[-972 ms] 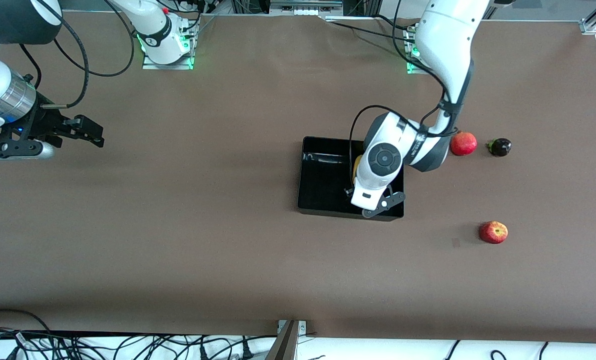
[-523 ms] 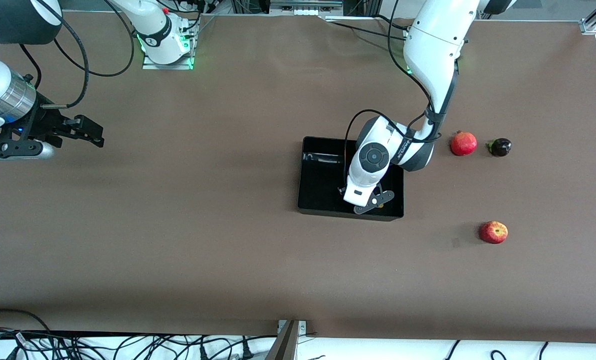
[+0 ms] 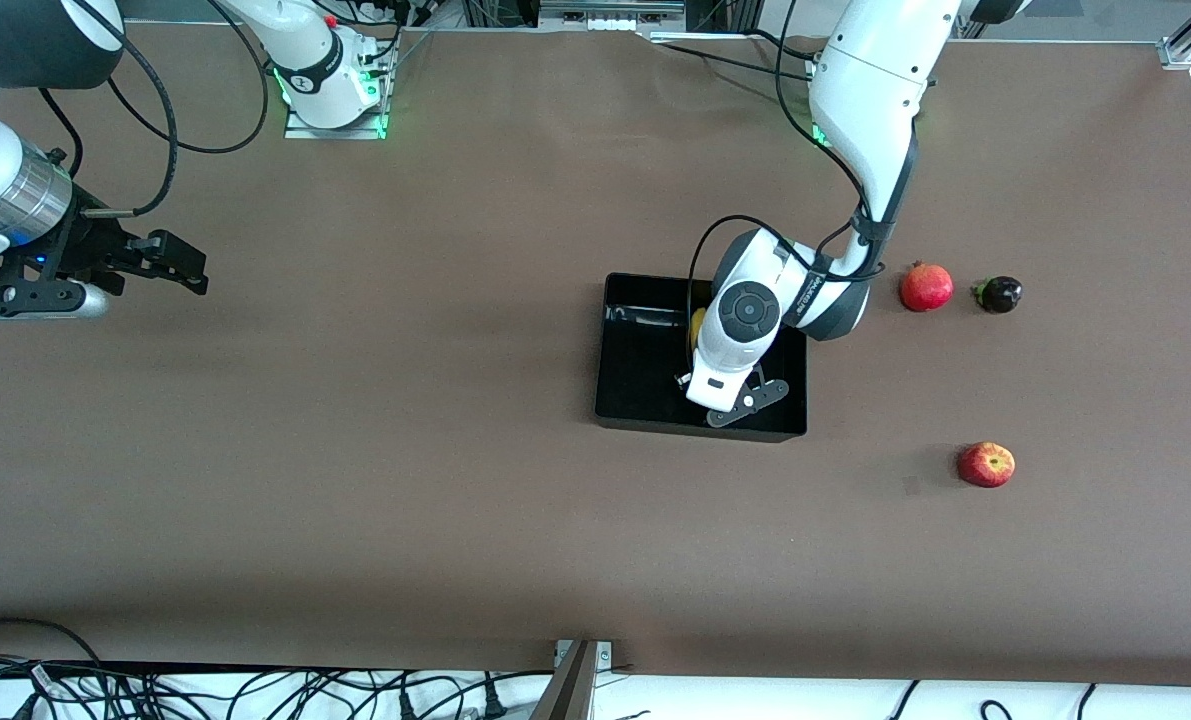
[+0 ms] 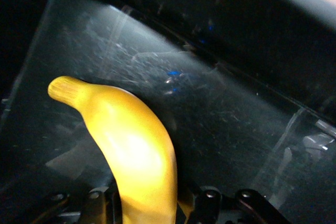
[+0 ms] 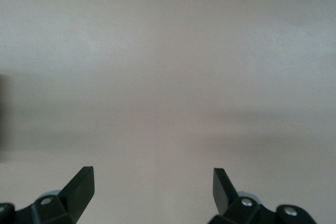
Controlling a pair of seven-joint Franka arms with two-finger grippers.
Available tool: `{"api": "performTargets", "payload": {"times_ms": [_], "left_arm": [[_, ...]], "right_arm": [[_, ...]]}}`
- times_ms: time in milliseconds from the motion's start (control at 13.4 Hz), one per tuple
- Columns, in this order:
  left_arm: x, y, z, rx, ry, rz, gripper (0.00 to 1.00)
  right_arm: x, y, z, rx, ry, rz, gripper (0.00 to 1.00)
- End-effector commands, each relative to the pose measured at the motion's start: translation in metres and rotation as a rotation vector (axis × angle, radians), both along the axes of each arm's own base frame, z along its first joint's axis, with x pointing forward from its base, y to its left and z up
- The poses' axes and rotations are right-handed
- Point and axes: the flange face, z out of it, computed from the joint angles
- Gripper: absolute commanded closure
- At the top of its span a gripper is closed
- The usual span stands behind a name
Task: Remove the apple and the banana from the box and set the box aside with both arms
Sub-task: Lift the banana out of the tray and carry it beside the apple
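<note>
Fingers (image 4: pixel 118 205) now clamped on banana (image 4: pixel 131 150)

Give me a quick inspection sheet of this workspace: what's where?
Surface: brown table.
Job's things: black tray mid-table; banana inside it; apple on the table toward the left arm's end, outside the tray.
Clutter: pomegranate beside a dark purple fruit.
Grippers: left pincer in the tray, shut on the banana; right pincer open, waiting over bare table.
Cables: black cables below the table's near edge.
Surroundings: white floor past the near edge, lab equipment past the far edge.
</note>
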Motion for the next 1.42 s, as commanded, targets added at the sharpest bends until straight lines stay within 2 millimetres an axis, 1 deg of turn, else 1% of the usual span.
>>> {"api": "performTargets", "payload": {"times_ms": [0,75,150,224,299,449,598,748,822,972,1047,1121,1196,1346], "left_arm": [[0.004,0.039,0.101,-0.019,0.081,-0.035,1.00],[0.009,0.058,0.135,-0.038,0.098,-0.043,1.00],[0.016,0.081,0.163,-0.059,0.129,-0.069,1.00],[0.024,0.103,0.185,-0.076,0.160,-0.094,1.00],[0.034,0.131,0.206,-0.090,0.188,-0.124,1.00],[0.048,0.193,0.233,-0.127,0.237,-0.201,1.00],[0.057,0.259,0.236,-0.152,0.237,-0.260,1.00],[0.064,0.329,0.236,-0.118,0.215,-0.300,1.00],[0.069,0.357,0.236,-0.121,0.177,-0.331,1.00],[0.074,0.406,0.231,-0.129,0.110,-0.377,1.00],[0.077,0.429,0.225,-0.123,0.084,-0.389,1.00],[0.080,0.447,0.218,-0.120,0.060,-0.408,1.00],[0.085,0.461,0.208,-0.108,0.026,-0.422,1.00],[0.096,0.484,0.181,-0.067,-0.026,-0.423,1.00]], "right_arm": [[0.002,-0.001,0.003,-0.008,-0.004,0.001,0.00],[0.002,-0.001,0.003,-0.008,-0.004,0.001,0.00],[0.002,-0.001,0.003,-0.008,-0.006,0.001,0.00],[0.002,-0.001,0.003,-0.008,-0.006,0.001,0.00],[0.002,-0.001,0.003,-0.008,-0.006,0.001,0.00],[0.002,-0.001,0.004,-0.008,-0.007,0.001,0.00],[0.002,-0.001,0.004,-0.008,-0.007,0.001,0.00],[0.002,-0.001,0.003,-0.008,-0.006,0.001,0.00],[0.002,-0.001,0.003,-0.008,-0.006,0.001,0.00],[0.002,-0.001,0.003,-0.008,-0.004,0.002,0.00],[0.002,-0.001,0.003,-0.008,-0.004,0.002,0.00],[0.002,-0.002,0.003,-0.008,-0.004,0.002,0.00],[0.002,-0.002,0.003,-0.008,-0.004,0.007,0.00],[0.002,-0.002,0.004,-0.010,-0.007,0.005,0.00]]}}
